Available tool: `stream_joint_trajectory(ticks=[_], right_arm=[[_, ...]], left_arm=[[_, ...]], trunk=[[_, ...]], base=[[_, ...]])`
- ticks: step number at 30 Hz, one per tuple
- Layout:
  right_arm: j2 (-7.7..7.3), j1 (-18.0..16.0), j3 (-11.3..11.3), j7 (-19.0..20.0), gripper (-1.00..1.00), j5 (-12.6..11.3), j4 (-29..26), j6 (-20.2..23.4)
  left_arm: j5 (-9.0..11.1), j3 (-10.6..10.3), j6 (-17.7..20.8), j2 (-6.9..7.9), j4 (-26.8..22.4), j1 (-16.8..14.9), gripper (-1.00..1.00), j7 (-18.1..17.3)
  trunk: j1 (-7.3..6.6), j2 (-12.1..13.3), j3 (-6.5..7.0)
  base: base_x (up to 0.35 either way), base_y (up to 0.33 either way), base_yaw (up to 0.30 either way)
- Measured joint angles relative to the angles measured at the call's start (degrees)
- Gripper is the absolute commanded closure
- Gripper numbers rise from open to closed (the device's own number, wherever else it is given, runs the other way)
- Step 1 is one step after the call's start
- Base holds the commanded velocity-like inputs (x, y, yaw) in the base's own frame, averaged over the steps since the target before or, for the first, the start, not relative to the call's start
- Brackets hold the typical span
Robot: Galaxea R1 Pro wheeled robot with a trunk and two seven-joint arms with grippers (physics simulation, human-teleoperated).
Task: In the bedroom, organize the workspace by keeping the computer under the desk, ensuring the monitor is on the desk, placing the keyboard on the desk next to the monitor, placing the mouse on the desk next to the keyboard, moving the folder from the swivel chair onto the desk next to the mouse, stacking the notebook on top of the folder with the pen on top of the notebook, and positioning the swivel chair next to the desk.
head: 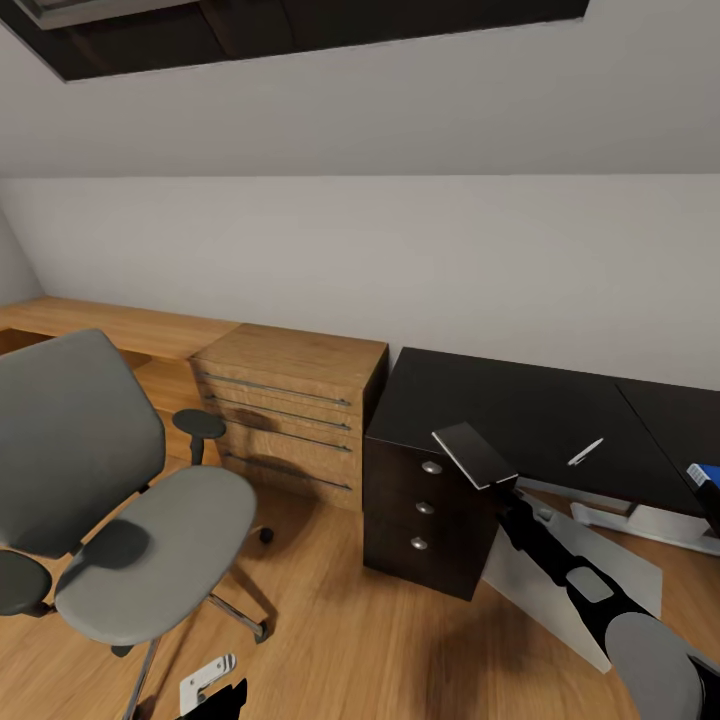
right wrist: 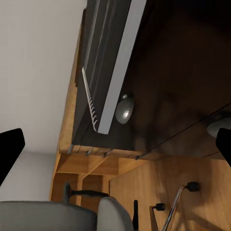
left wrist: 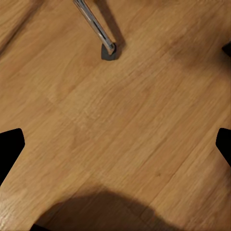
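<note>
Your right gripper [head: 492, 470] is closed on the notebook [head: 473, 454], held tilted over the desk [head: 520, 405] front edge, above the drawers. Pen [head: 585, 452] lies on the desk; folder [head: 704, 472] is at its far right edge. Chair [head: 110, 480] sits well apart. Left gripper's fingers [left wrist: 10, 149] are spread wide, empty, over floor. Left to do: stack notebook and pen, move chair. Monitor etc.: can't tell.

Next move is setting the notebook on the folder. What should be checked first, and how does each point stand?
1. Notebook at right claw: ok, tilted, aloft over the desk corner.
2. Grip secure: cannot tell.
3. Folder on desk: ok, though cut off by the head view's edge.
4. Pen off the folder: ok, lies apart on the desk.
5. Left claw free: ok, open over the floor.
</note>
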Motion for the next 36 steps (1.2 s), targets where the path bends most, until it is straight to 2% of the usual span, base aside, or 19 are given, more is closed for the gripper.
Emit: stream_joint_trajectory(ticks=[15,25,36], right_arm=[[0.0,0.0,0.02,0.13,-1.0,0.0,-0.01,0.07],[0.0,0.0,0.0,0.14,-1.0,0.0,0.01,0.08],[0.0,0.0,-0.01,0.15,-1.0,0.0,0.03,0.09]], left_arm=[[0.0,0.0,-0.07,0.0,0.04,0.0,-1.0,-0.01],[-0.05,-0.11,-0.32,0.06,1.26,0.0,-1.0,-0.22],[-0.08,-0.17,-3.69,0.04,2.32,0.0,-1.0,-0.24]], trunk=[[0.0,0.0,0.0],[-0.01,0.0,0.0],[0.0,0.0,0.0]], base=[[0.003,0.0,0.0],[0.15,0.0,0.0],[0.023,0.0,0.0]])
